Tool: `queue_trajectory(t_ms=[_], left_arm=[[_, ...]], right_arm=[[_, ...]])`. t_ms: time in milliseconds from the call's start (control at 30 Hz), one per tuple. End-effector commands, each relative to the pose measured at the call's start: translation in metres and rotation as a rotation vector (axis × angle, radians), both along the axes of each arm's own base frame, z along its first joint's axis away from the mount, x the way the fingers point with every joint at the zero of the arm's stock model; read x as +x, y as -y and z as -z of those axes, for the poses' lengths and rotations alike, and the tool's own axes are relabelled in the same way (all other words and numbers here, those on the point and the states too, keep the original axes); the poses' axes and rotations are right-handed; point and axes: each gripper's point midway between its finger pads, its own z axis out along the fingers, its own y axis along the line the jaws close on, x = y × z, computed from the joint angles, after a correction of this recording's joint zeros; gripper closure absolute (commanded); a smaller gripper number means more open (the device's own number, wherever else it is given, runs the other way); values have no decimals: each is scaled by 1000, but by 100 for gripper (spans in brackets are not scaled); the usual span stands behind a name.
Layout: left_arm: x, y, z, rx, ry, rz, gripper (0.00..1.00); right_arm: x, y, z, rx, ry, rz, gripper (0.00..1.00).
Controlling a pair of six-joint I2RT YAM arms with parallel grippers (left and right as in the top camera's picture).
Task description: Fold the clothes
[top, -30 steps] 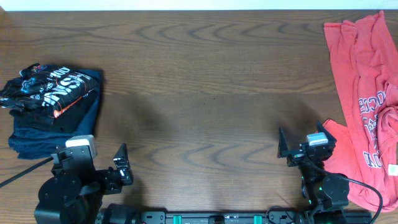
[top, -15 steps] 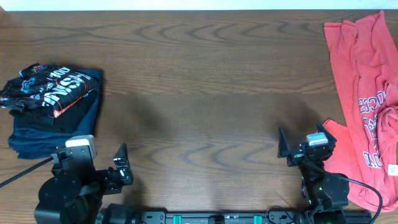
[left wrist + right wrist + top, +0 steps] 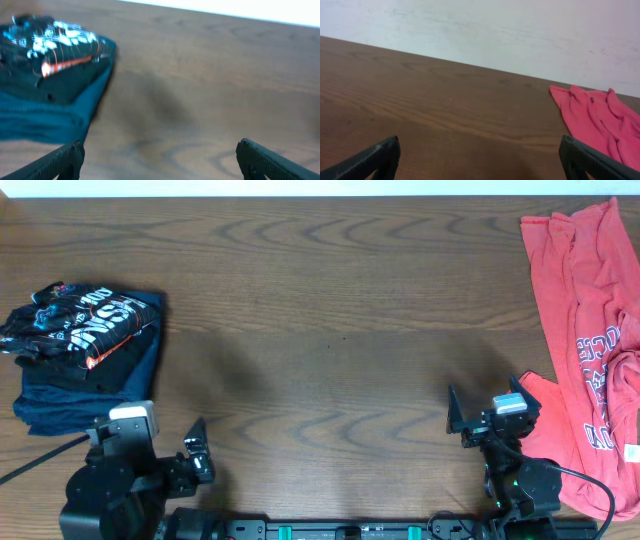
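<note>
Black printed shirt (image 3: 85, 328) lying folded atop dark blue stack (image 3: 50, 405), desk (image 3: 330, 330) left edge; coral-red T-shirts (image 3: 585, 330) sprawling at right edge (unfolded). Left fingers (image 3: 57, 162) and right fingers (image 3: 370, 160) standing spread wide, gripping nothing.

Your left arm (image 3: 105, 500) is raised high at the near left, with its wrist camera box on top. Left gripper (image 3: 159, 165) points forward, jaws spread wide, nothing between them. Only its two dark fingertips (image 3: 62, 159) show, at the bottom corners of the left wrist view. Your right arm (image 3: 525, 485) is tucked low at the near right. Right gripper (image 3: 481, 159) faces forward too, jaws wide apart, empty, both tips level.
</note>
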Motion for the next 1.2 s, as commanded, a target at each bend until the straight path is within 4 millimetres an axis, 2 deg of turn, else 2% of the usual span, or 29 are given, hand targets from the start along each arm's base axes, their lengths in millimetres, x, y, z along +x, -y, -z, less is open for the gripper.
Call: queue_trajectory(t_ms=[0,167,300,533,700,900,1167], left_arm=[[-5,-8,11,-5,-43,-57,2],[-7,-23,34,0,-105,-157,2],[-4,-25,60,1,-122,-169,2],[22,-25,99,-7,22,-163,2],[40,-17,124,-14,113,-121,2],[67,-13,132,-21,270,-102,2],[95,-8,115,33,540,-50,2]], right_arm=[[0,-1,1,-11,0,-1,1],[0,-1,1,-11,-1,-1,1],[0,-1,1,-11,0,-1,1],[0,-1,1,-11,-1,-1,1],[0,-1,1,-11,-1,-1,1],[0,-1,1,-11,-1,-1,1],[0,-1,1,-11,-1,-1,1]])
